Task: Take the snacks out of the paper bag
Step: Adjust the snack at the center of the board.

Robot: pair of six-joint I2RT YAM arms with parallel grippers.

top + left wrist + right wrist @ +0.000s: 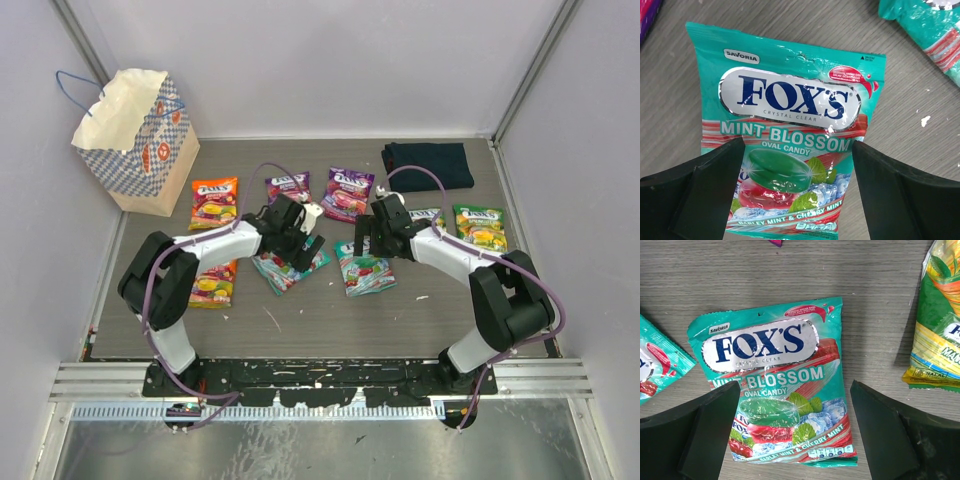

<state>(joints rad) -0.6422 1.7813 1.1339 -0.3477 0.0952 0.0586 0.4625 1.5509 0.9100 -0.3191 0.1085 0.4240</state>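
The paper bag (130,140) stands upright at the back left, mouth open. Several snack packets lie flat on the table: two orange ones (213,202), two purple ones (288,186) (347,192), two teal ones (290,268) (366,270), a green one (480,225) and a green-yellow one (213,285). My left gripper (305,245) is open and empty, hovering over the left teal packet (790,135), with a finger on either side of it. My right gripper (362,240) is open and empty over the right teal packet (775,390).
A dark navy folded cloth (428,165) lies at the back right. Another packet (428,217) lies partly hidden under the right arm. Grey walls close in the left, right and back sides. A green packet (940,325) lies right of my right gripper.
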